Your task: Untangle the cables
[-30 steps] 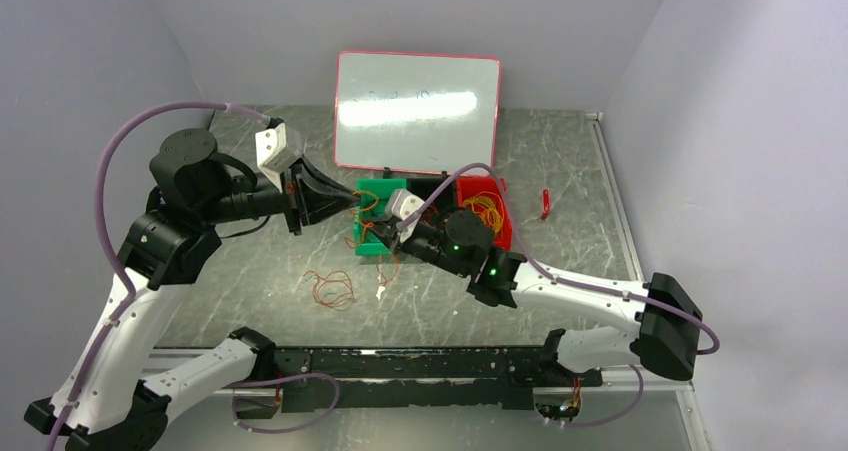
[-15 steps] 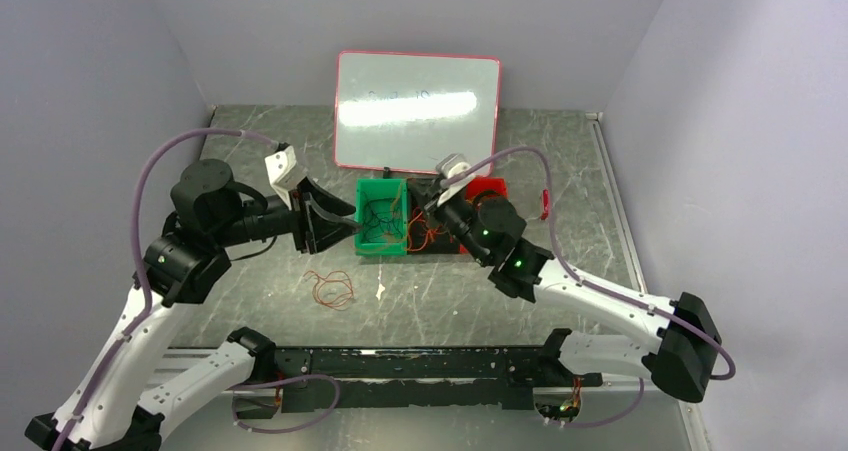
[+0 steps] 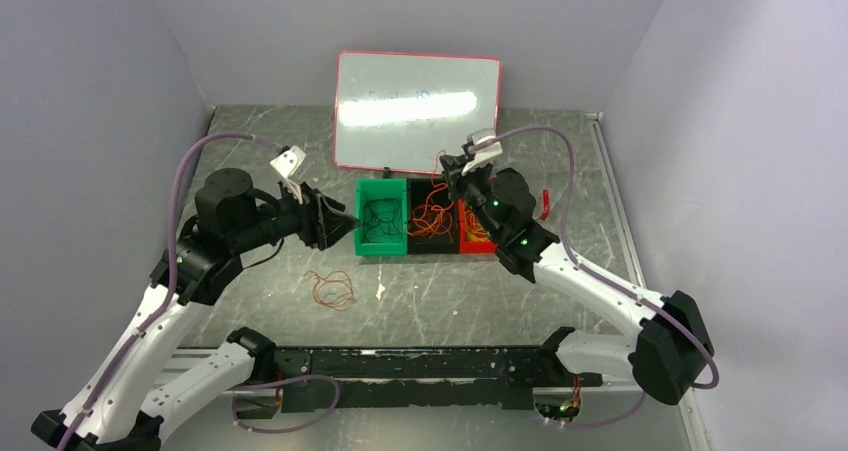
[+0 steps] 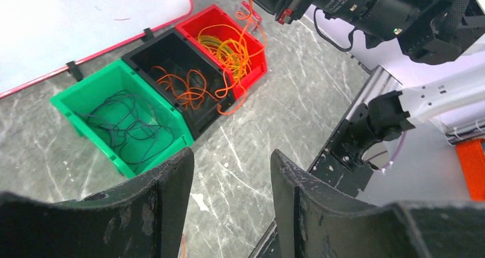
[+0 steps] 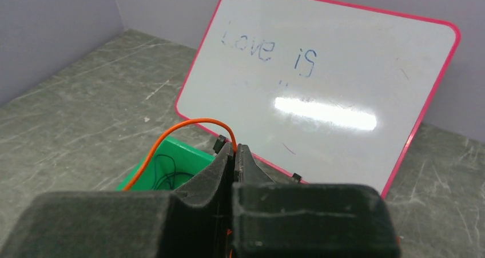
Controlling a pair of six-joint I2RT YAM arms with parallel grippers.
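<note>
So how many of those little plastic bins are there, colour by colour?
green bin: 1
black bin: 1
red bin: 1
Total: 3

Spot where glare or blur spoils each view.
Top view: a glare band on the whiteboard washes out its writing. Right wrist view: a glare streak too, writing partly legible; the right gripper pinching the orange cable looks soft. Left wrist view: the open left gripper is blurred.
</note>
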